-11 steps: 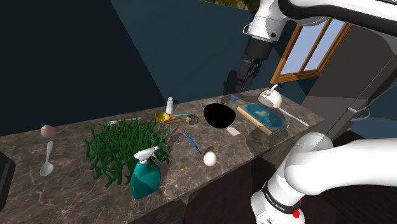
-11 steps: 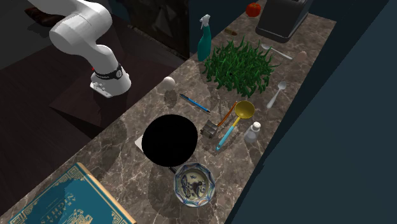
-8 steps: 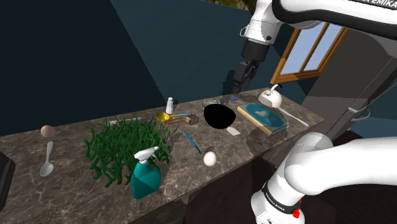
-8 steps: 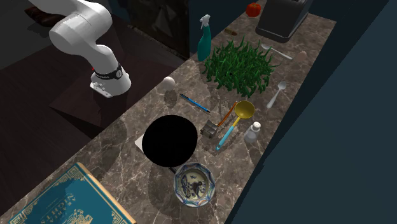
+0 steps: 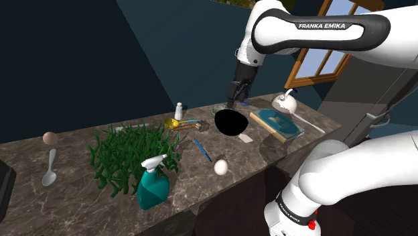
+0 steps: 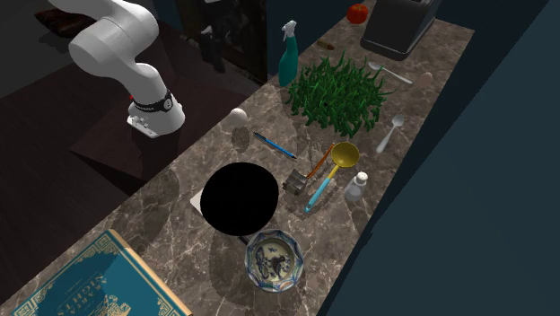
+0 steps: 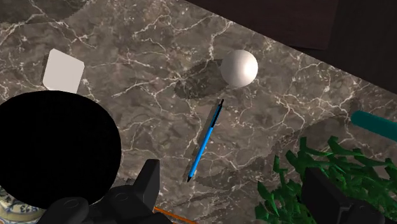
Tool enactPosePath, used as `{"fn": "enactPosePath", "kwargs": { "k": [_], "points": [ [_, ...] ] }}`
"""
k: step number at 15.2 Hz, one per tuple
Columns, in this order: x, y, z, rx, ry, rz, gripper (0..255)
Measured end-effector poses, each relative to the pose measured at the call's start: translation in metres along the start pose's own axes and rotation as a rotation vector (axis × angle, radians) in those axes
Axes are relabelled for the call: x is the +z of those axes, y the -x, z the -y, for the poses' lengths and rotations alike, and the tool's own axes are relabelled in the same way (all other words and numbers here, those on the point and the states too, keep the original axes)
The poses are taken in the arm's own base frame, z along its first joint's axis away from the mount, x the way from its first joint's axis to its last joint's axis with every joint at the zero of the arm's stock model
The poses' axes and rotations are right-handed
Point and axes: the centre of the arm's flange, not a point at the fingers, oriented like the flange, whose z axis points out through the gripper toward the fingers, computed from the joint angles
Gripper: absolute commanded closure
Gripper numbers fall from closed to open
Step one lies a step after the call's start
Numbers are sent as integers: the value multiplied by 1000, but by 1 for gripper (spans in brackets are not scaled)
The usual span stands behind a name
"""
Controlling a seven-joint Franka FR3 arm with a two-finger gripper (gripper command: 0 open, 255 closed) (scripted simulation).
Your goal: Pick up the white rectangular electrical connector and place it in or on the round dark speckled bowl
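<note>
While the fingers [image 7: 149, 184] stand well apart with nothing between them, the wrist view cuts both off at their bases, and the left one is hard to pick out against the black bowl. The connector [image 7: 63, 70] lies flat on the bench [image 7: 159, 63], a plain white tile just beside the bowl [image 7: 54, 149] and well apart from the fingers. The bowl is drawn as a flat black disc; no speckle, rim or inside can be made out.

In the shoulder view the fingers [image 5: 230, 104] hang over the bowl's [image 5: 230, 122] 12 o'clock edge; how high above it I cannot tell. The connector [image 5: 246, 138] sits at the bowl's 4 o'clock, the egg [image 5: 221, 166] at its 6 o'clock, and the pen [image 5: 202, 149] at about 7 o'clock.

In the second exterior view the bowl [image 6: 239, 198] covers most of the connector [image 6: 197, 199], of which only an edge peeks out at its 9 o'clock. A patterned dish [image 6: 274, 260] stands just beside the bowl at 5 o'clock. The book [image 6: 90, 278] at 7 o'clock is cropped by the picture's edge. In the wrist view a teal piece of the spray bottle [image 7: 375, 122] is also cut off.
</note>
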Motion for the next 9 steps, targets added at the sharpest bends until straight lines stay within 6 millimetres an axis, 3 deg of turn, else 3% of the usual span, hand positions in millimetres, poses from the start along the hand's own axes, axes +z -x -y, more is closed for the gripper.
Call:
{"fn": "enactPosePath", "kwargs": {
  "k": [9],
  "points": [
    [85,-66,-40,34,25,-10,0]
  ]
}}
